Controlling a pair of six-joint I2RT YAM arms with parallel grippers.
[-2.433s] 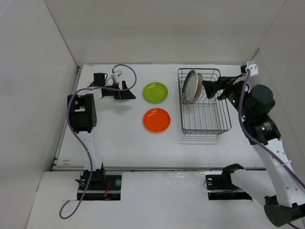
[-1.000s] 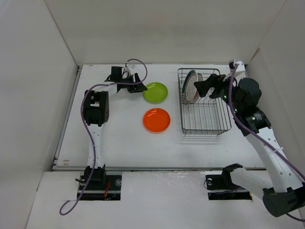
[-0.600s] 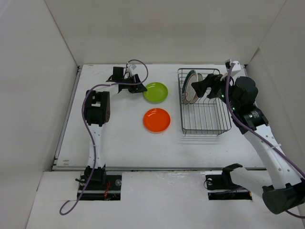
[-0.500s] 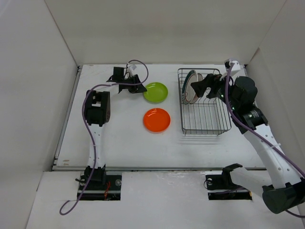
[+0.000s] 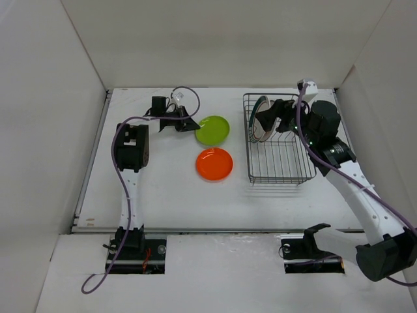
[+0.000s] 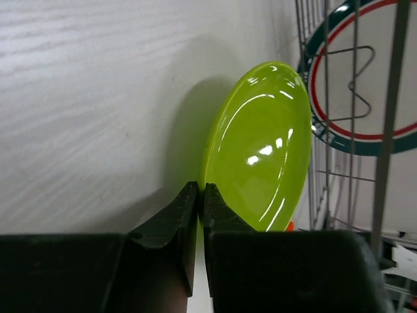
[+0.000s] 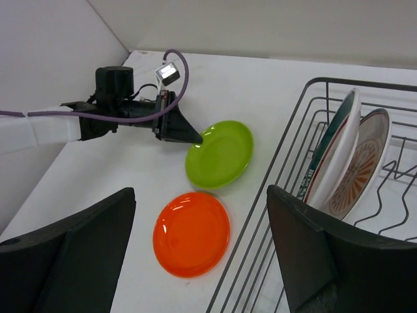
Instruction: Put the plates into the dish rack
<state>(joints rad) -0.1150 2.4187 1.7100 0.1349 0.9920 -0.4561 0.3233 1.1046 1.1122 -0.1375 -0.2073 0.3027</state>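
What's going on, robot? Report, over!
Left tool shut on green plate, at rim. Right tool open over rack. Teal plate, sunburst plate racked; orange plate on table. Nothing in the way.

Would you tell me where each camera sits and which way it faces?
Top external: above and behind the bases, looking down at the table; both arms show, left gripper at the lime green plate, right gripper over the dish rack.
Left wrist: low along its own fingers, pinched on that plate's rim, facing the rack.
Right wrist: over the rack, looking leftward between its open fingers at the orange plate and left arm.
All three share the lime green plate.
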